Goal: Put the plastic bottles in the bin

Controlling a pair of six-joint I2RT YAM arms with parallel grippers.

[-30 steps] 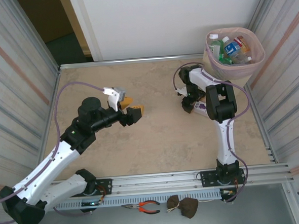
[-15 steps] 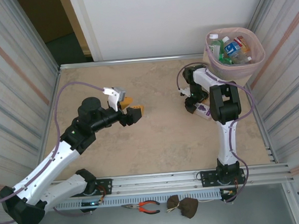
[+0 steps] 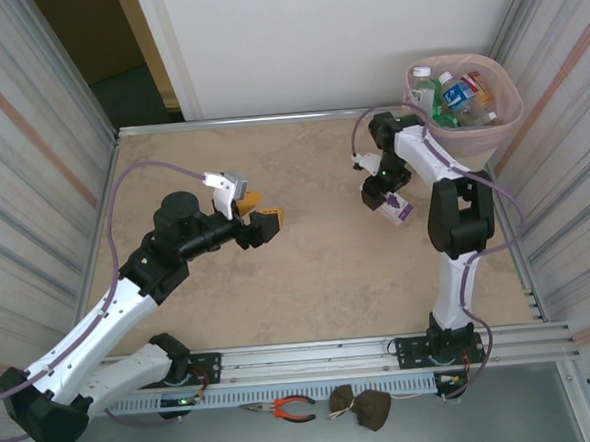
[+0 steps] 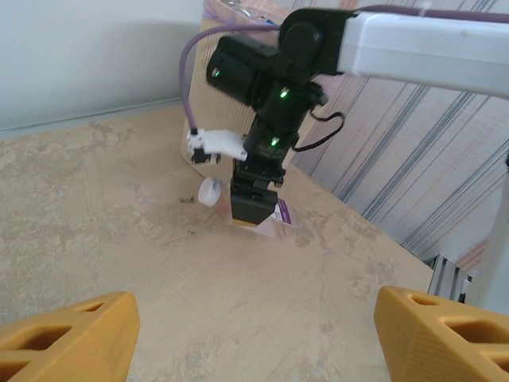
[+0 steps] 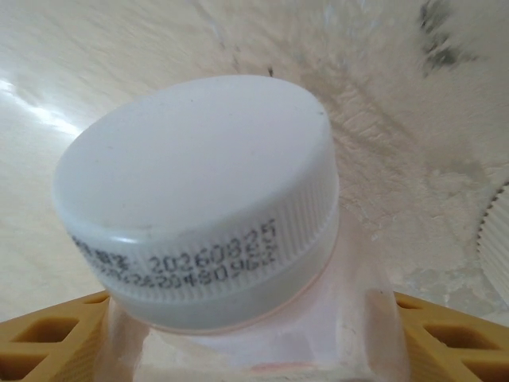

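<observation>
Right gripper (image 3: 384, 197) clasps bottle (image 3: 402, 211) near bin (image 3: 476, 142); left gripper (image 3: 263, 208) wide over bare table (image 3: 308, 275).

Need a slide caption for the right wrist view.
Right gripper clamped on a white-capped bottle, table beyond.

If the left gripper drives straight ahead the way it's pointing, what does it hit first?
Most likely the right arm or its gripper; bare table lies before it, though depth is unclear.
</observation>
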